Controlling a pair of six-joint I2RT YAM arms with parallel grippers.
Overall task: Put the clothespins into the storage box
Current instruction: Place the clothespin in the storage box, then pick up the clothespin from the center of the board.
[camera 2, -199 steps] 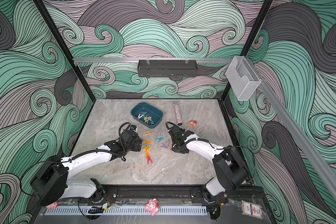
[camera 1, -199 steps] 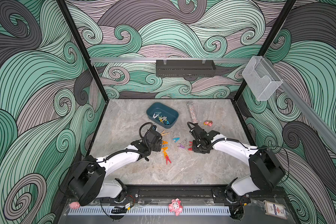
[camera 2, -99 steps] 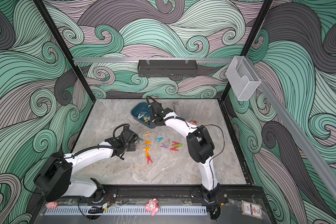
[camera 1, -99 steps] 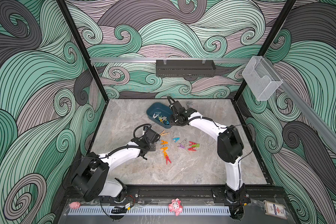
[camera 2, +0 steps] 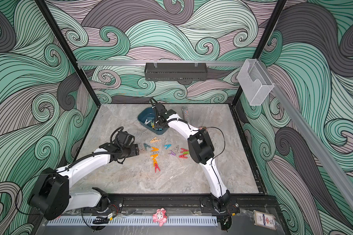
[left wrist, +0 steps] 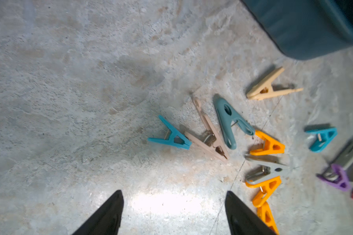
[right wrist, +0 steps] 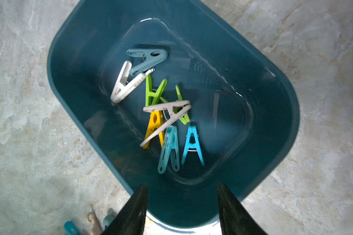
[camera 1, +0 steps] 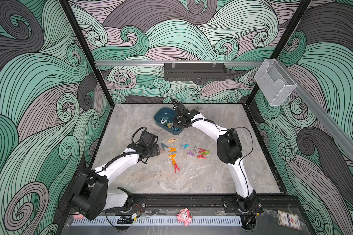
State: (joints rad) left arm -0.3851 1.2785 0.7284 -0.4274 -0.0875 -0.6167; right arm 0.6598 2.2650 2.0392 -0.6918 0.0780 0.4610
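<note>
**Right gripper.** The right gripper [right wrist: 182,186] is positioned above the storage box [right wrist: 69,67], over one end of it. The jaws are set moderately apart. Nothing is held between them and nothing is touched.

**Left gripper.** The left gripper [left wrist: 173,193] is held low over the table [left wrist: 69,81] with the jaws spread wide. Nothing is gripped. Bare table is seen between the jaws, and the loose clothespins [left wrist: 208,132] lie just ahead of them.

**Box location.** In both top views the storage box is seen set diagonally toward the rear of the table, behind the loose group.

**Changes.** One second earlier the right gripper was lowered to the table at the right end of the loose group. Half a second earlier it had already been carried to the box, where it is now found. The red and green clothespins [camera 1: 203,151] formerly covered by it are now exposed. The left arm has drawn back somewhat to the left.

**Count.**
- In the box, eight clothespins [right wrist: 167,118] are counted: two green, two white or pale beige, one yellow, one blue, one pale teal and one grey-teal.
- On the table, twelve are counted in the left wrist view: three orange, two blue, two grey, one tan, one dark teal, one beige, one purple and one red cut by the frame edge.
- Two pink toy figures at the front edge, one clear holder [camera 1: 273,85] and one black tray [camera 1: 194,71] are also present.
</note>
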